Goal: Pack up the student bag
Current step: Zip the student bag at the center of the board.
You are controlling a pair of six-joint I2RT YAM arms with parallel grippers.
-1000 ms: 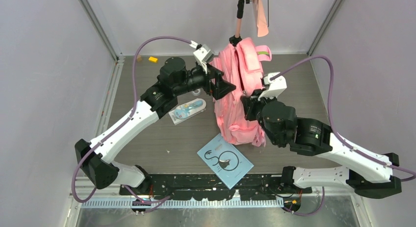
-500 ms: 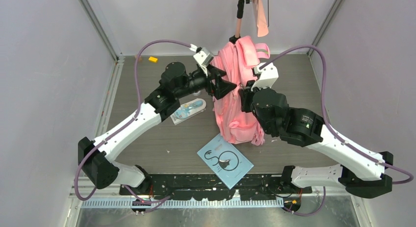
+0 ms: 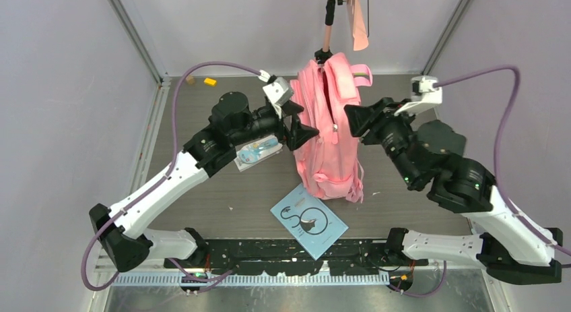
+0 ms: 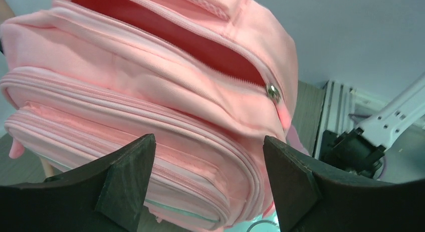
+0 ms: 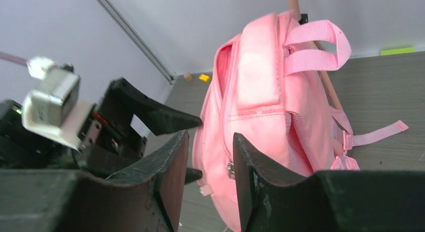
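Student bag first: from the top camera you see the large bright pink fabric backpack (image 3: 328, 133) standing upright at the middle of the grey wood-grain table (image 3: 417, 191), its top loop against a thin pink post (image 3: 326, 30) at the back. Your left gripper (image 3: 297, 121) sits just beside the bag's left flank with its black fingers spread and nothing between them. Your right gripper (image 3: 355, 118) hangs near the bag's right side, apart from the fabric, jaws partly parted and empty. A blue-and-white packaged item (image 3: 258, 151) lies under the left arm, a light blue booklet with a black drawing (image 3: 308, 221) lies in front of the bag, and a small yellow block (image 3: 210, 81) rests near the far left corner.

Through the left wrist camera you look at the bag's front: the main compartment gapes, showing a darker pink lining, and a round metal zip pull (image 4: 273, 92) sits at the end of the opening. The two fingers frame the fabric without gripping it.

Through the right wrist camera you see the bag's back panel and looped top handle (image 5: 315, 44), with the right fingers a narrow gap apart, holding nothing.
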